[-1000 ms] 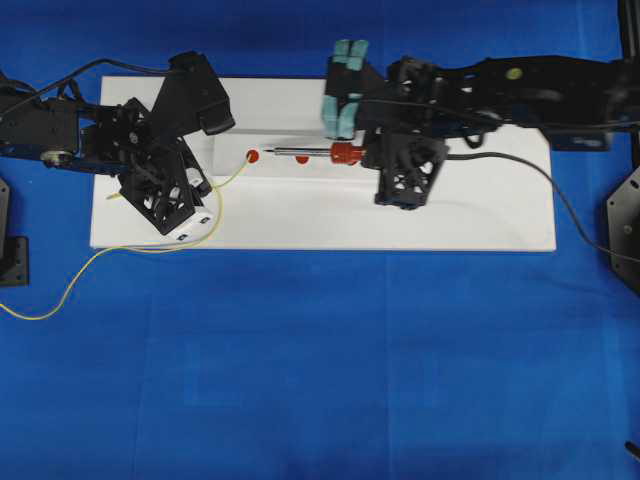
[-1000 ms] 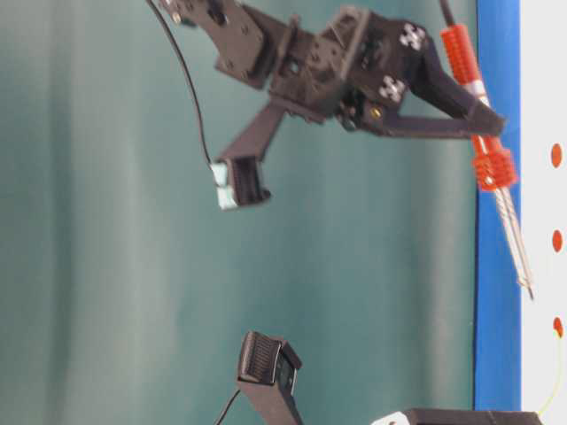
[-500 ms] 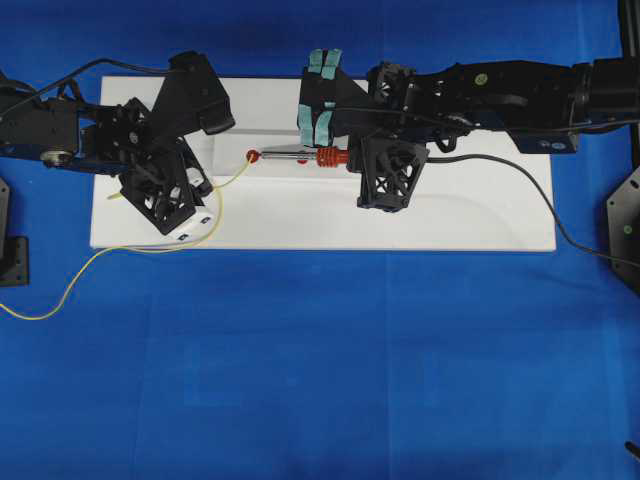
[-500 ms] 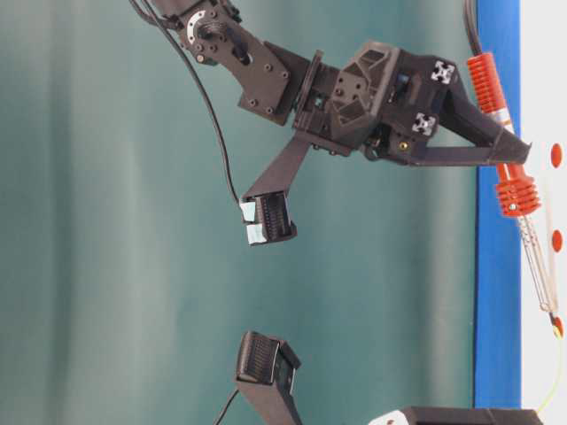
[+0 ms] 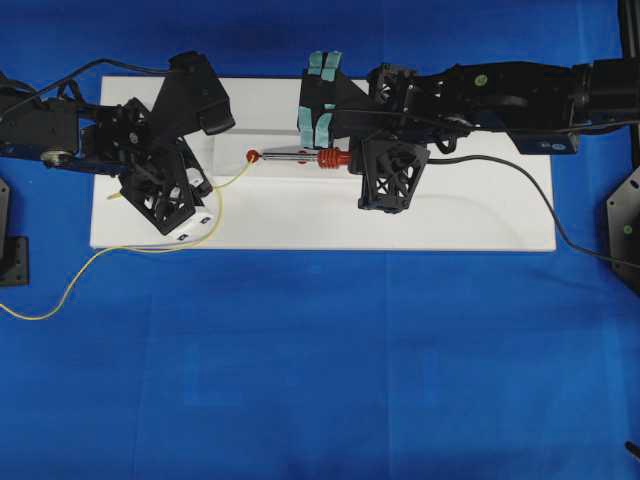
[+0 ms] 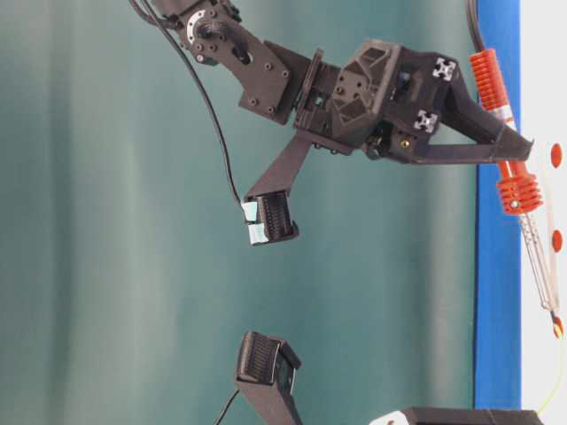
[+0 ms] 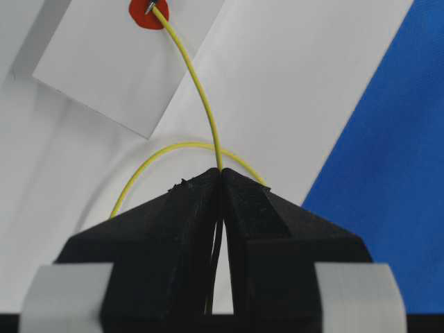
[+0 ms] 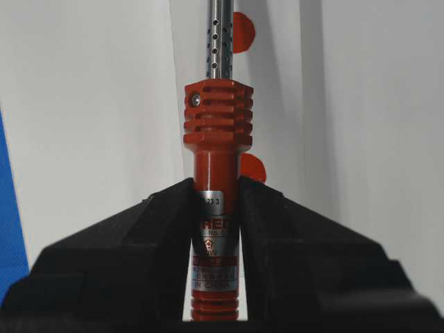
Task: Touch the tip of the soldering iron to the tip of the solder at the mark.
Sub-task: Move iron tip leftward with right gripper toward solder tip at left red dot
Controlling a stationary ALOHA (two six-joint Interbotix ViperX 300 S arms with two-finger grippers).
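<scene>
Having carried the iron (image 5: 305, 155) left, the right fingers (image 8: 216, 208), clamped on its handle, put its tip on the mark (image 7: 145, 14) where the left fingers (image 7: 220, 182), closed on the solder (image 7: 201, 97), hold its end, so contact looks made.

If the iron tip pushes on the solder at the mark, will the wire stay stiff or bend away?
Likely it bends: the solder is thin and already arcs from the left gripper to the mark. Its long free span probably lets the end slide sideways.
</scene>
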